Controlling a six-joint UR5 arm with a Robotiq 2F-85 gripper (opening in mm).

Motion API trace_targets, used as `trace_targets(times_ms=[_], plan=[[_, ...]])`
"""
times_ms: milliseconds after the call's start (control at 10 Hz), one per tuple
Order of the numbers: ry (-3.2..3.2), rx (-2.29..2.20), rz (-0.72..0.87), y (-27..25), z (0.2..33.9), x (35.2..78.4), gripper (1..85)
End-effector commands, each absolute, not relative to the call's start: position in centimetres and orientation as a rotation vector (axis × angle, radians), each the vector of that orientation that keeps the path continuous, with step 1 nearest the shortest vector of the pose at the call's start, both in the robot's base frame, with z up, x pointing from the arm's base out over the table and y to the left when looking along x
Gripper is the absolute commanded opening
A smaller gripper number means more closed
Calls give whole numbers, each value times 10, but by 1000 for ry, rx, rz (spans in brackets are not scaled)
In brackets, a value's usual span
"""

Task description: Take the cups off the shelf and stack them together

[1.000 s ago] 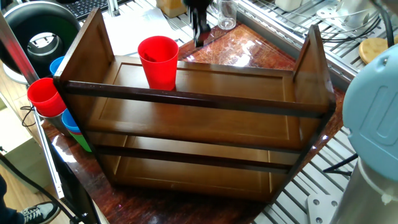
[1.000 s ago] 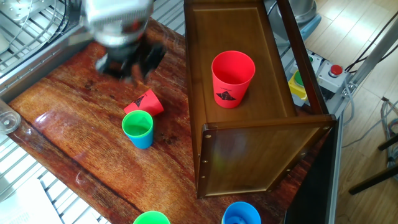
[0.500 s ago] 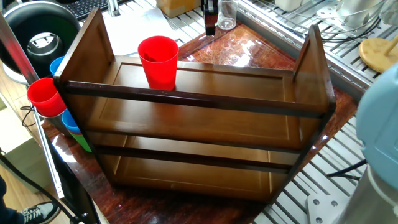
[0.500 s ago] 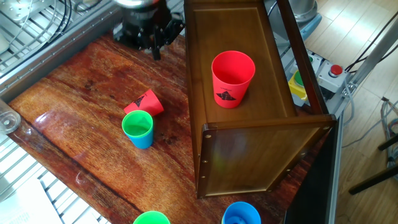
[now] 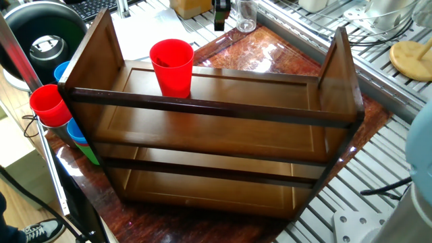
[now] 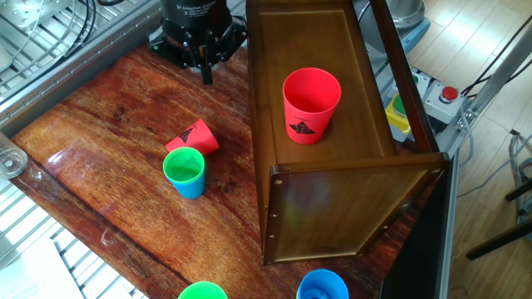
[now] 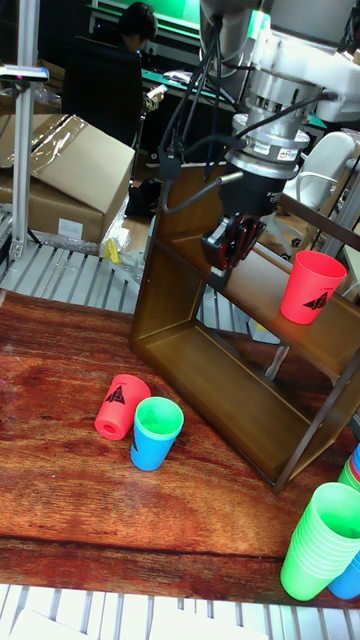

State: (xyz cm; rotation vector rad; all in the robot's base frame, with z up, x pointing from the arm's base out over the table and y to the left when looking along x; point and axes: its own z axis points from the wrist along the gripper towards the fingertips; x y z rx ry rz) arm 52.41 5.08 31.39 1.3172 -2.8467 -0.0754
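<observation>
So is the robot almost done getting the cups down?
Partly. A green cup sits inside a blue one on the table, and a red cup lies tipped over touching them, so those are off the shelf. The gripper holds nothing. Left: the red cup on the shelf, then stacking both reds with the others.

Open top above shelf (image 6: 332, 178); only red cup (image 6: 311, 105), front rail (image 5: 202, 108) alongside.

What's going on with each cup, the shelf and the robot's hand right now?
Red cup on shelf: upright on the top tier.
Red cup on table: lying on its side.
Green cup: upright, nested in a blue cup.
Shelf: standing; lower tier bare.
Gripper: raised, holding nothing; fingers close together.
</observation>
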Motion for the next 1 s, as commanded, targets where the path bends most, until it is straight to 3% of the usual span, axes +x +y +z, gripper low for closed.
trace_targets(times_ms=[0, 200, 500, 900], plan=[[-2831, 1134, -260, 87, 343, 488, 127], [-2814, 1080, -295, 110, 372, 474, 273], [-2826, 956, -306, 143, 396, 465, 303], [-2868, 918, -292, 154, 385, 480, 323]])
